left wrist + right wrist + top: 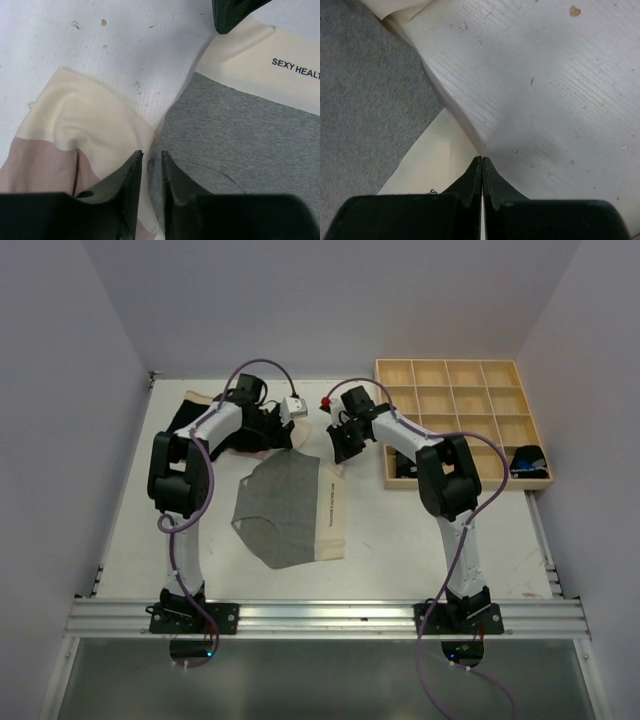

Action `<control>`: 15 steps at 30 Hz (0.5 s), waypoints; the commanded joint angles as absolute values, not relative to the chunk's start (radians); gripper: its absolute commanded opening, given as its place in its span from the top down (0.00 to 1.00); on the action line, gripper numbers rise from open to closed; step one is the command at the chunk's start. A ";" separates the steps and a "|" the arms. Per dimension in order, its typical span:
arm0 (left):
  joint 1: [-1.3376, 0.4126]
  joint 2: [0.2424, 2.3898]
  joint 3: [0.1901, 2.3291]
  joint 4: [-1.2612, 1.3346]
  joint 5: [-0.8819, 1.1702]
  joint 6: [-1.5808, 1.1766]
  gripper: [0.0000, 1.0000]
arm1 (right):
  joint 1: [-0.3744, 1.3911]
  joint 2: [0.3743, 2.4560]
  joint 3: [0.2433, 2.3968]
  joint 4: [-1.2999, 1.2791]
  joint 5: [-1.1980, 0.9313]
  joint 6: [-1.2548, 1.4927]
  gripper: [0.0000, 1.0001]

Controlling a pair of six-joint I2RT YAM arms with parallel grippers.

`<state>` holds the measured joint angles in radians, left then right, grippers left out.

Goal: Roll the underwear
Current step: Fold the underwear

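Note:
The grey underwear (280, 510) with a cream waistband (331, 505) lies flat mid-table. My left gripper (277, 430) is at its far left corner. In the left wrist view the left gripper (151, 154) is closed to a narrow gap on the grey cloth's edge (240, 135). My right gripper (340, 448) is at the far right corner. In the right wrist view the right gripper (482, 159) is shut on the waistband corner (430, 165). A pale beige-pink garment (75, 130) lies beside the left fingers. A black garment (188, 412) lies at the back left.
A light wooden tray of square compartments (462, 390) stands at the back right. Dark items sit in its near compartments (527, 462). The right gripper's finger (232, 12) shows at the top of the left wrist view. The white table (545, 75) is scuffed.

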<state>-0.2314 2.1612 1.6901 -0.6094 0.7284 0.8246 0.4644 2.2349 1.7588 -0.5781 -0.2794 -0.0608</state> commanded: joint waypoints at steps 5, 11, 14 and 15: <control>-0.236 2.146 1.687 -0.592 0.736 0.821 0.63 | 0.465 2.169 1.747 -0.575 -0.278 -0.060 1.00; -0.239 2.166 1.695 -0.594 0.735 0.825 0.65 | 0.466 2.146 1.723 -0.581 -0.284 -0.067 1.00; -0.242 2.180 1.701 -0.592 0.729 0.824 0.65 | 0.466 2.117 1.684 -0.563 -0.293 -0.066 1.00; -0.244 2.184 1.704 -0.592 0.729 0.825 0.64 | 0.466 2.109 1.680 -0.561 -0.299 -0.067 1.00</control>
